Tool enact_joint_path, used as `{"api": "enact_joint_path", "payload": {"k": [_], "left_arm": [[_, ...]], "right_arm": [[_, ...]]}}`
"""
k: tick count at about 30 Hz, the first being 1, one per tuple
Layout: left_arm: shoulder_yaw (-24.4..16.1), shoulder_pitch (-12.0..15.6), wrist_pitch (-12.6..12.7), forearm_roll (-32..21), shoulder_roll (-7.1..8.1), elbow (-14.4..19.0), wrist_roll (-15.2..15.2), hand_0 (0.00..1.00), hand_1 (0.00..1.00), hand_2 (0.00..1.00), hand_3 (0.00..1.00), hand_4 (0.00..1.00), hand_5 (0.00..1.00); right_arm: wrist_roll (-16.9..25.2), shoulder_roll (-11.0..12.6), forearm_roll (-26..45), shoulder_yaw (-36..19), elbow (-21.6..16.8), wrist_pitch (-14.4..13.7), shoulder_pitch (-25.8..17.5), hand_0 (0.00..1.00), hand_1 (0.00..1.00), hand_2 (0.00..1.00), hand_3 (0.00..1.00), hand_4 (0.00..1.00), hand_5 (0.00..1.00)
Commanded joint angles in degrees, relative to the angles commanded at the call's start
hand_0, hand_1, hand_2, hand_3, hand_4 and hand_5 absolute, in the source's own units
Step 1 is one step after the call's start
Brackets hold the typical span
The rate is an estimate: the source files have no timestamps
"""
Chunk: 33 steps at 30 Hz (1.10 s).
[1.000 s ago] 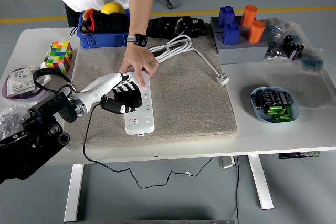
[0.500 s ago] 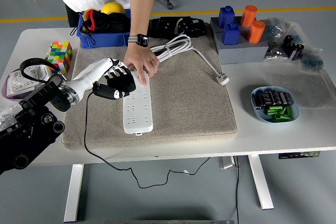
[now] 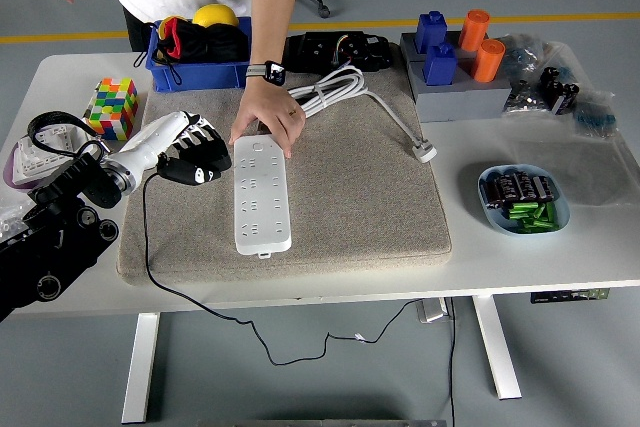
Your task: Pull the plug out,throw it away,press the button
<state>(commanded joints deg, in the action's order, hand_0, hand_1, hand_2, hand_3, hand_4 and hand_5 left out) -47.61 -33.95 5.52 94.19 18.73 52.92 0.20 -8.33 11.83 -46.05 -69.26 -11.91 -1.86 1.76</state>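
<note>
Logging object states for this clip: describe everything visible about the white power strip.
The power strip is a long white plastic bar with rows of socket holes, all empty. It lies flat on the beige mat, lengthwise toward the camera. Its white cable coils behind it, with the plug loose on the mat. A person's hand rests at its far end; the robot's left hand hovers just left.

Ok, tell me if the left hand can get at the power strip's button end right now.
Probably not cleanly. The left hand sits just left of the power strip, but the person's hand rests on its far end, so it would have to lift away first.
</note>
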Motion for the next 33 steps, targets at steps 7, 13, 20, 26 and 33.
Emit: {"api": "enact_joint_path", "payload": {"k": [7, 13, 20, 26, 33], "left_arm": [[0.54, 0.06, 0.36, -0.44, 0.11, -1.9, -0.26, 0.444, 0.363, 0.38, 0.576, 0.687, 0.002], [0.44, 0.54, -0.43, -0.02, 0.26, -1.84, -0.18, 0.688, 0.659, 0.636, 0.642, 0.814, 0.002], [0.51, 0.62, -0.57, 0.14, 0.23, -1.76, -0.13, 0.774, 0.765, 0.747, 0.766, 0.885, 0.002], [0.15, 0.84, -0.25, 0.71, 0.26, -1.05, 0.01, 0.769, 0.752, 0.736, 0.767, 0.893, 0.002], [-0.91, 0.73, -0.02, 0.82, 0.23, 2.5, 0.23, 0.664, 0.635, 0.614, 0.759, 0.888, 0.002]], "right_arm": [[-0.09, -0.02, 0.01, 0.07, 0.19, 0.07, -0.13, 0.75, 0.667, 0.657, 0.619, 0.658, 0.516], [-0.06, -0.03, 0.03, 0.13, 0.14, 0.07, -0.15, 0.749, 0.667, 0.657, 0.619, 0.658, 0.516], [-0.01, -0.08, 0.15, 0.14, 0.03, 0.02, -0.07, 0.749, 0.667, 0.657, 0.62, 0.658, 0.515], [-0.05, -0.05, 0.15, 0.19, 0.11, 0.03, -0.15, 0.749, 0.667, 0.657, 0.62, 0.657, 0.515], [-0.04, -0.07, 0.22, 0.3, 0.14, 0.04, -0.23, 0.749, 0.667, 0.657, 0.62, 0.658, 0.515]]}}
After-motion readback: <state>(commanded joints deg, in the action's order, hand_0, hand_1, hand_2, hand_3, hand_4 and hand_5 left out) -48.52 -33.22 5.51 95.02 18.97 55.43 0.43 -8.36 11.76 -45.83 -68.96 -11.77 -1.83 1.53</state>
